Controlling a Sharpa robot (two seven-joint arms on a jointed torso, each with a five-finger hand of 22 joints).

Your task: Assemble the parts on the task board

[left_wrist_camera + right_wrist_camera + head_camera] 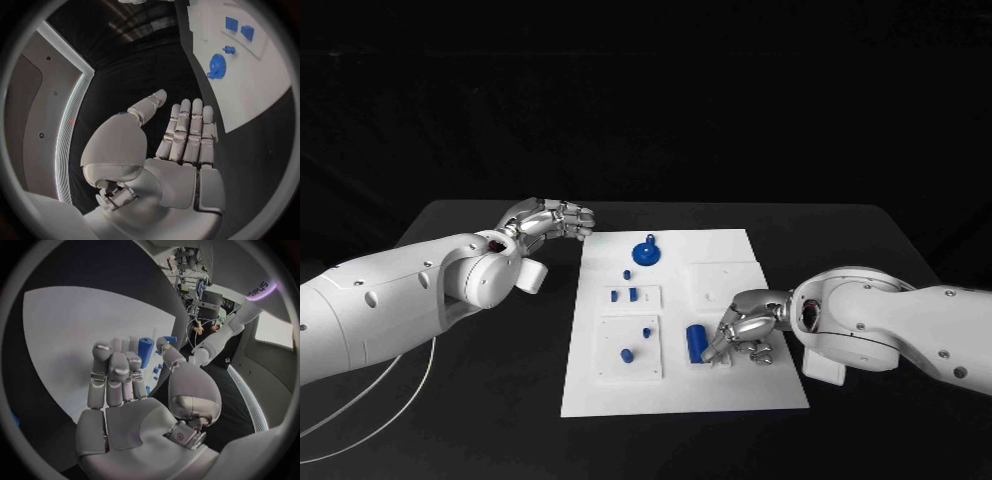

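1. The task board (733,395) is a white rectangular plate lying in the middle of the black table (488,400), its long sides running near to far.
2. On its left half sit raised white panels: a near one (629,368) carrying two small blue pieces (636,342), and a smaller one beyond it with a pair of blue blocks (625,294).
3. Farther still a round blue gear-like part (646,251) lies flat on the plate, with a tiny blue piece (627,273) just near it; the left wrist view shows the gear (216,65) and the blocks (239,28) too.
4. A blue cylinder (695,342) lies on the board right of the near panel, long axis near to far.
5. The right hand (744,335) rests on the board's right part, fingers curled down just beside the cylinder; the right wrist view shows the cylinder (145,351) standing just past the fingertips (102,351), and I cannot tell whether they touch it or hold it.
6. The left hand (548,221) hovers off the board's far left corner, over bare table; in its wrist view the fingers (187,131) lie straight, side by side, thumb apart, holding nothing.
7. The board's near right portion is bare white, and black table borders every edge.
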